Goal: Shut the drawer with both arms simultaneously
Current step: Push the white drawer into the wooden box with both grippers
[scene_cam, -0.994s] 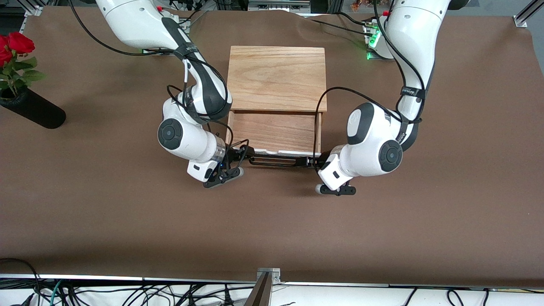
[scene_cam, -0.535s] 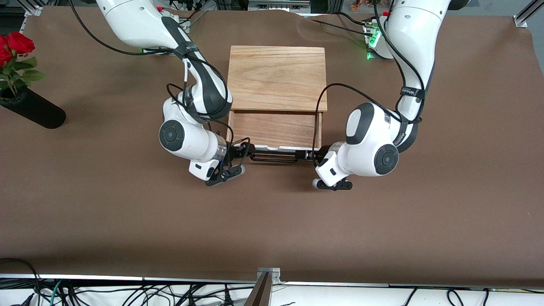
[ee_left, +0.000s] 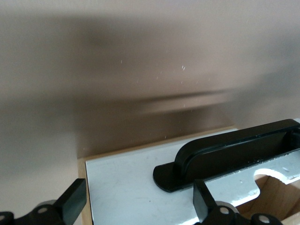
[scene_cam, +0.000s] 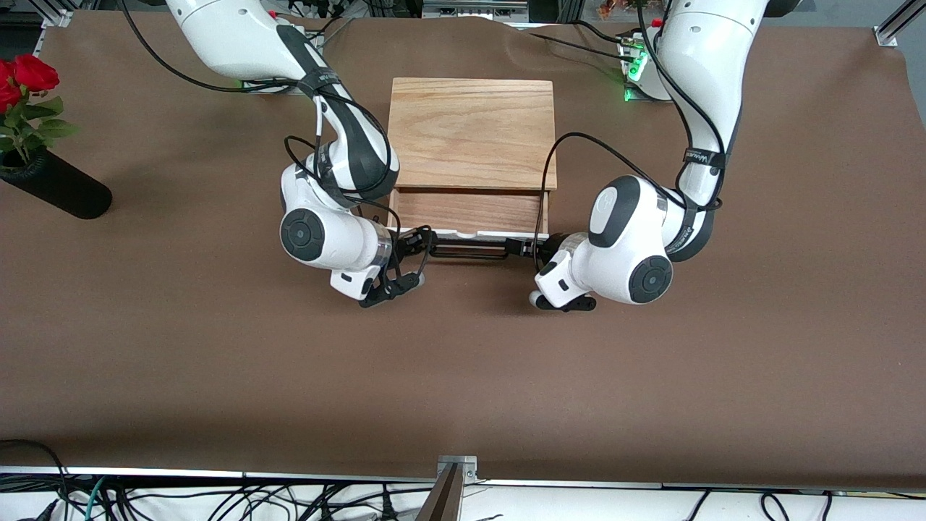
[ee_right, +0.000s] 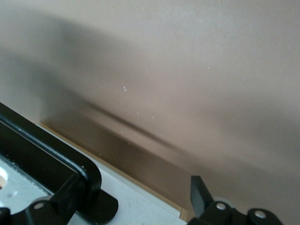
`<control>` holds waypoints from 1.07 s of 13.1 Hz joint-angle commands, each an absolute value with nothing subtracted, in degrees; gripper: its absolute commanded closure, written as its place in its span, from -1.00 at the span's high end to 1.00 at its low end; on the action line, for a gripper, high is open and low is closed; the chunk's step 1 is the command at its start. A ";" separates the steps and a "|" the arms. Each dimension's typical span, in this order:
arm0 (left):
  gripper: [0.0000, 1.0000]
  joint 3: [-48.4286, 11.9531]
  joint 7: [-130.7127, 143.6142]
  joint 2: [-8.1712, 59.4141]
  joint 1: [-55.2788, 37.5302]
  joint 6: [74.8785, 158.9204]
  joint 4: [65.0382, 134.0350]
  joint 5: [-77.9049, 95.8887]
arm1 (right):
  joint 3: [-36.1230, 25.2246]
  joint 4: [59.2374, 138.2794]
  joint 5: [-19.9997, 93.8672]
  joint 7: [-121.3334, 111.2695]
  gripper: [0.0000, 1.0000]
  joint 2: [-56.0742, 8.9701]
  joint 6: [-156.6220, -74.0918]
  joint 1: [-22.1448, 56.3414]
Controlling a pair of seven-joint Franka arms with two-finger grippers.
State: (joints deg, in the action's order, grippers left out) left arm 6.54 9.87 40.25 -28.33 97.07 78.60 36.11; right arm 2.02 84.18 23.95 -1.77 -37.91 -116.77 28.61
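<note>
Drawer (scene_cam: 468, 210) stands partly out of the cabinet (scene_cam: 472, 134), a hand pressed at each end of its front.

Left hand (ee_left: 140, 206) has its fingers spread against the white front panel (ee_left: 136, 185), one finger (ee_left: 204, 204) just beside the end of the black handle (ee_left: 234, 150), at the drawer's corner toward the left arm's end of the table (scene_cam: 463, 376). Right hand (ee_right: 136, 199) is likewise spread, one finger (ee_right: 70, 192) at the handle's end and the other finger (ee_right: 199, 194) at the drawer's corner toward the right arm's end. Well apart from the cabinet, toward the right arm's end, a black vase (scene_cam: 58, 189) with red roses (scene_cam: 25, 76) stands upright.
</note>
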 commanded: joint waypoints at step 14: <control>1.00 5.36 13.45 38.14 -28.65 85.43 80.77 32.70 | 2.29 85.17 24.26 -2.55 1.00 -38.23 -94.23 29.09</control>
